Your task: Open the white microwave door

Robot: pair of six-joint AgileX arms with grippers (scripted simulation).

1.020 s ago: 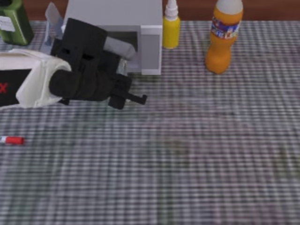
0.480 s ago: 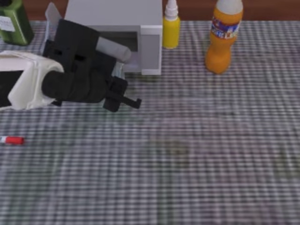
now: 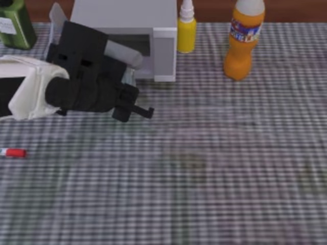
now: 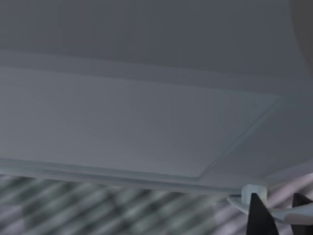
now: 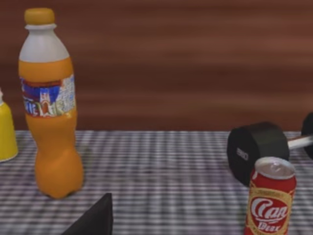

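Observation:
The white microwave (image 3: 125, 15) stands at the table's back left, its control strip (image 3: 164, 53) on the right of its front. The microwave door (image 3: 55, 18), a thin panel with a grey window, stands swung out to the left, and the cavity (image 3: 138, 48) shows. My left arm's black wrist (image 3: 87, 92) lies in front of the cavity, reaching toward the door. In the left wrist view my left gripper (image 4: 276, 215) is shut on the door's thin pale edge (image 4: 288, 213), beside a small white nub (image 4: 254, 190). Of my right gripper only one dark fingertip (image 5: 98, 215) shows.
A yellow bottle (image 3: 186, 28) and an orange bottle (image 3: 244, 38) stand right of the microwave. A green bottle (image 3: 15, 23) is at the back left and a red-white marker (image 3: 13, 152) at the left edge. A red can (image 5: 271, 198) and a black dumbbell (image 5: 257, 149) lie near the right arm.
My left arm shifted left and slightly to the front between one second and half a second ago, drawing the door a little wider. Nothing has moved since.

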